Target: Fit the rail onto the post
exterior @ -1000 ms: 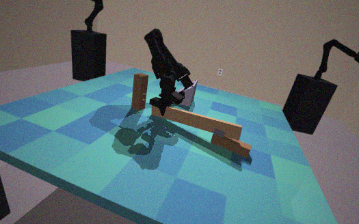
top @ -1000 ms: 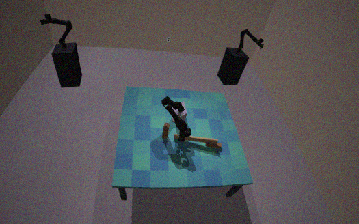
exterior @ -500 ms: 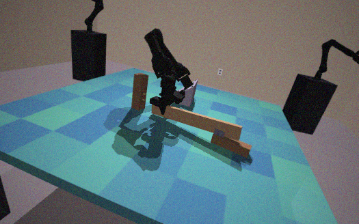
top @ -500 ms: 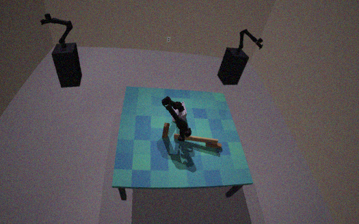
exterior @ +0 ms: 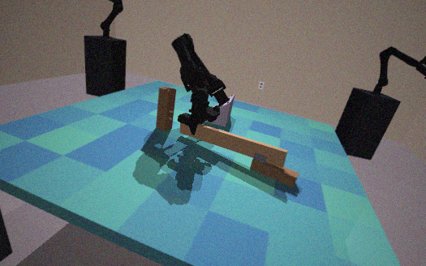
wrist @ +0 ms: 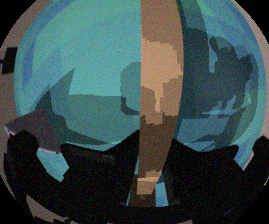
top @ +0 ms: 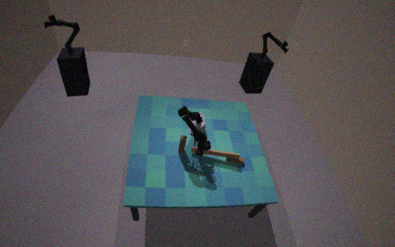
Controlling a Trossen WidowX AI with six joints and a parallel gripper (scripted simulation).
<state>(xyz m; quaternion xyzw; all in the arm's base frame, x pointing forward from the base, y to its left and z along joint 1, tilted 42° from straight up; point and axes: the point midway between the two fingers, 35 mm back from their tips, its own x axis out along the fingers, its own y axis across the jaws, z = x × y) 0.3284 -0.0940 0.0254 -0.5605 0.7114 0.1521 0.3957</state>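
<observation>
My black two-fingered pincer (top: pixel 200 151) (exterior: pixel 192 126) (wrist: pixel 147 133) pinches the long brown wooden rail (top: pixel 222 153) (exterior: pixel 240 141) (wrist: pixel 161 65), at mid-frame in the exterior view, near its post-side end. I find no legible lettering.

Left pedestal: tall black block (top: pixel 74 73) (exterior: pixel 105 66), standing well apart from the worktop, a thin dark arm (top: pixel 73 35) (exterior: pixel 108 22) on its top, cut off by the exterior view's upper edge.
Right pedestal: similar black block (top: pixel 256 73) (exterior: pixel 367 123), topped by another bent dark arm (top: pixel 265 43) (exterior: pixel 384 66).
Wall: plain, brownish (top: pixel 129 22) (exterior: pixel 301 40).
Outlet: small, pale, on the wall (top: pixel 185 44) (exterior: pixel 261 85).
Floor: dull mauve-grey (top: pixel 102 132) (exterior: pixel 410 182).
</observation>
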